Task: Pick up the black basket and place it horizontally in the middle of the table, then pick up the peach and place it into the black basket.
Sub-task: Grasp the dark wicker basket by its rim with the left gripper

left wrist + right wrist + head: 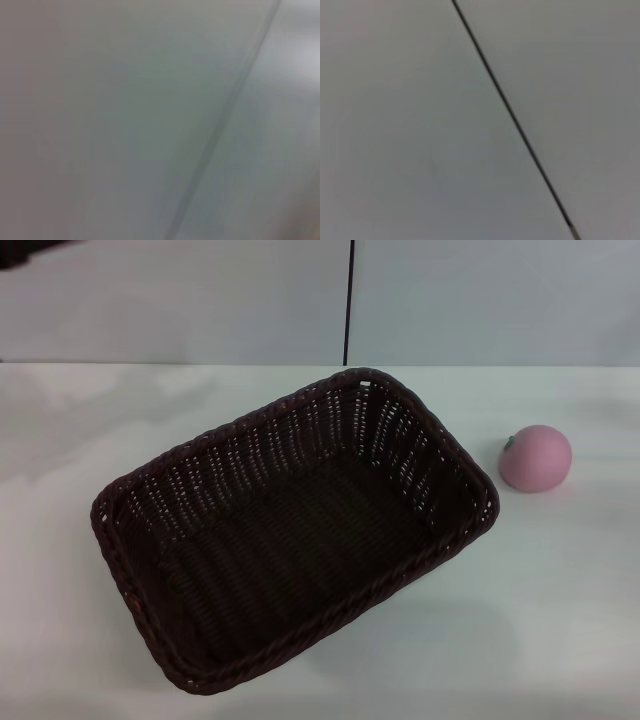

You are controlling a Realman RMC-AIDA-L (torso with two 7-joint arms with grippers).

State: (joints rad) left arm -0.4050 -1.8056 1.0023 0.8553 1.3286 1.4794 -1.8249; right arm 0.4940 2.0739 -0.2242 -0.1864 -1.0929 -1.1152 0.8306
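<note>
The black basket (290, 530) lies on the white table (560, 620) in the head view, near the middle, turned at a slant with one corner toward the far right. It is empty. The peach (536, 457) rests on the table to the right of the basket, apart from it. Of the grippers, only part of the left one shows in the head view. Both wrist views show only a plain grey wall with a dark seam line.
A grey wall with a vertical dark seam (348, 300) stands behind the table's far edge. Part of the left gripper sits at the top left corner of the head view. Bare tabletop lies left, right and in front of the basket.
</note>
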